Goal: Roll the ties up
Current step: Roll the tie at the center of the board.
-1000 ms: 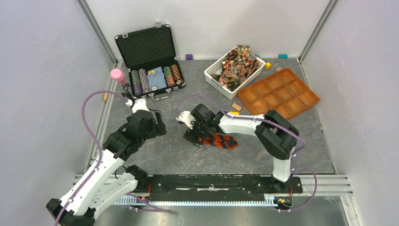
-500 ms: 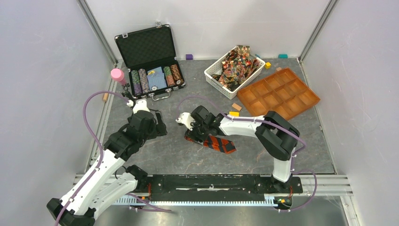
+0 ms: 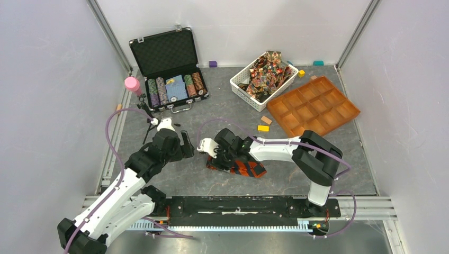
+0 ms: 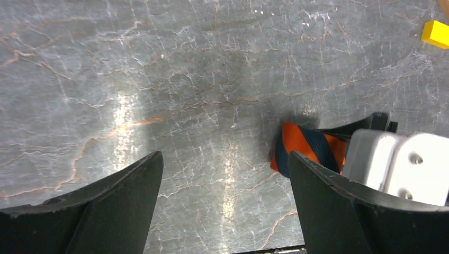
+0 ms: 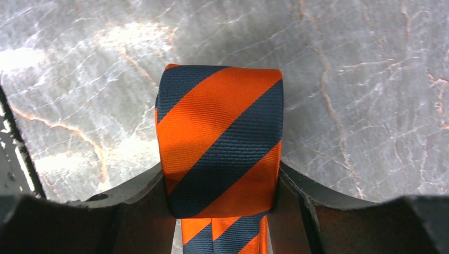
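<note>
The orange-and-navy striped tie (image 5: 219,137), ribbed woven fabric folded into a flat roll, lies mid-table, its long axis about 9 to 3 o'clock, rolled end facing 9. The right gripper (image 3: 214,157) pinches the roll across its width. At the tie's 9 o'clock the left gripper (image 4: 225,196) hovers wide open, holding nothing, above the grey marbled table (image 4: 159,79). Patterned ties (image 3: 267,71) fill a white slatted basket (image 3: 239,84) at 1 o'clock.

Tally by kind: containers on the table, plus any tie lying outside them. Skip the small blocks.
Black case: 1
White basket: 1
Orange compartment tray: 1
Striped tie outside the containers: 1
Total: 4
</note>
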Controlling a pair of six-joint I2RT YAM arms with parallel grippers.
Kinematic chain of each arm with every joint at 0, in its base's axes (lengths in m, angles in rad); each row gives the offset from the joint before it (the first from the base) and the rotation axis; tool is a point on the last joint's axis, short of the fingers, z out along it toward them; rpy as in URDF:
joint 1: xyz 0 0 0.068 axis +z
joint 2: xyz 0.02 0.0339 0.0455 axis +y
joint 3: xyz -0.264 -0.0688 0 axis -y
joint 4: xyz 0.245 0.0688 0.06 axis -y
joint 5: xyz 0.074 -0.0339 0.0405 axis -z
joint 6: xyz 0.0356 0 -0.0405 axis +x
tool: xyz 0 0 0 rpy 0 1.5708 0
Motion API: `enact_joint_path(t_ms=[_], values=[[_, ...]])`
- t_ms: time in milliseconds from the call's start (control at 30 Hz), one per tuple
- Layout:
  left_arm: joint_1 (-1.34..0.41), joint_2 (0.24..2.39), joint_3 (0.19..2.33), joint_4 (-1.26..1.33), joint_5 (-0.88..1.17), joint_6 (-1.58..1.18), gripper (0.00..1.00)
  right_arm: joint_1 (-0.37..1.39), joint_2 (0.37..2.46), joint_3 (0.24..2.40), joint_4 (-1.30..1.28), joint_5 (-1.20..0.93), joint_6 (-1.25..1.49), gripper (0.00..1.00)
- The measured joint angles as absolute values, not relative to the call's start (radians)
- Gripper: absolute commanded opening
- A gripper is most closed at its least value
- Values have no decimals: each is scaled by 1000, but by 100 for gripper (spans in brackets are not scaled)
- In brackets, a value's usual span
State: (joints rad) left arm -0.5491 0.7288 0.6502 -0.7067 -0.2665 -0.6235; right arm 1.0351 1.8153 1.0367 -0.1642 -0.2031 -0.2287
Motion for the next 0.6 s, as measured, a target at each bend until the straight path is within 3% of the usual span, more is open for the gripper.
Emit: enact_joint_path(t_ms=[233, 367, 600], values=[[-549, 729, 570, -613, -207, -670, 92, 1067, 1777, 988, -150, -219, -241, 89], [-549, 728, 559, -577, -199, -685, 93, 1071, 1756, 974, -153, -208, -199, 96], [-549, 705, 509, -509, -158, -696, 93, 1053, 1590, 951, -138, -116, 28, 97]])
